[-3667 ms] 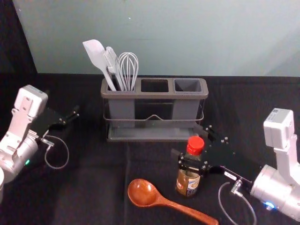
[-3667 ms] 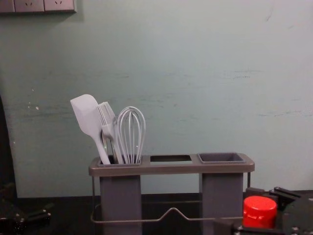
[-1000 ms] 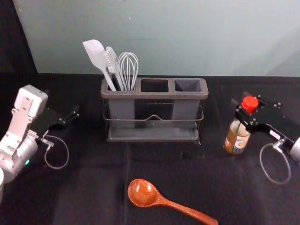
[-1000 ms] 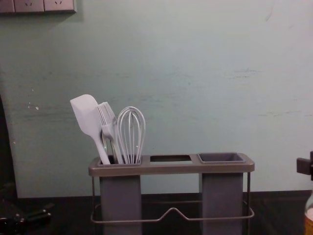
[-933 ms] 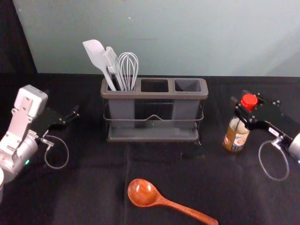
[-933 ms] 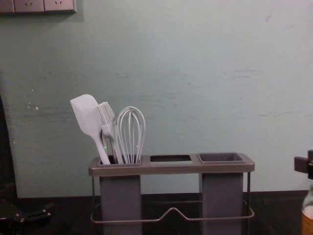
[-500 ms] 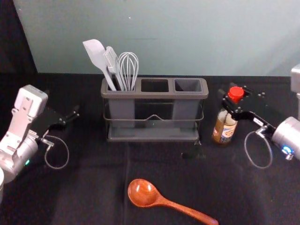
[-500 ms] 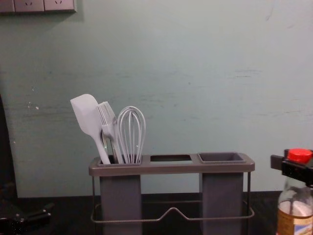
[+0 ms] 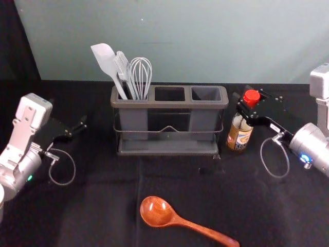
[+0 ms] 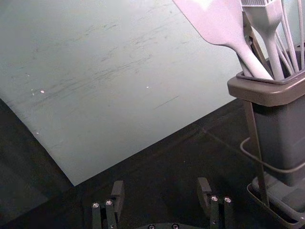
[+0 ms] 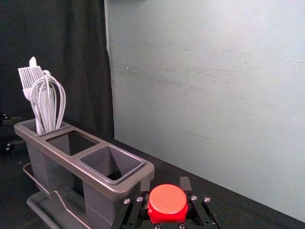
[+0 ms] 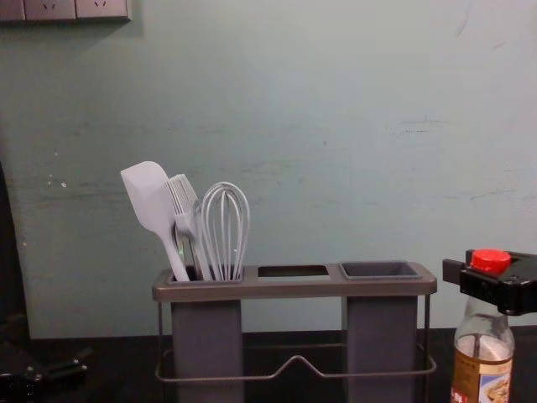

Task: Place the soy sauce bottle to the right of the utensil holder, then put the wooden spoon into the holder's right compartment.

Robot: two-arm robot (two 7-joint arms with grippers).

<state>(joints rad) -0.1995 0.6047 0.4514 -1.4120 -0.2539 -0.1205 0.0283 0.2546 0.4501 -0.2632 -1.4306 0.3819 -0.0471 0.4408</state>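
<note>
"Can you read the label (image 9: 239, 139) on that soy sauce bottle (image 9: 237, 123)?"

"No, the print's too small. And the right gripper (image 9: 244, 99) covers part of its neck in the head view."

"The bottle's foot is cut off along the bottom of the chest view."

"So's the base of the utensil holder (image 12: 289, 290). What about the spatula (image 9: 104, 57), brush (image 9: 122, 64) and whisk (image 9: 140, 72)?"

"Their lower ends are hidden inside the left compartment (image 9: 133, 121)."

"Those wall sockets (image 12: 50, 8) get clipped by the chest view's top edge, too."

Right gripper (image 9: 243, 101) clamped — left gripper (image 9: 69, 113) spread.
</note>
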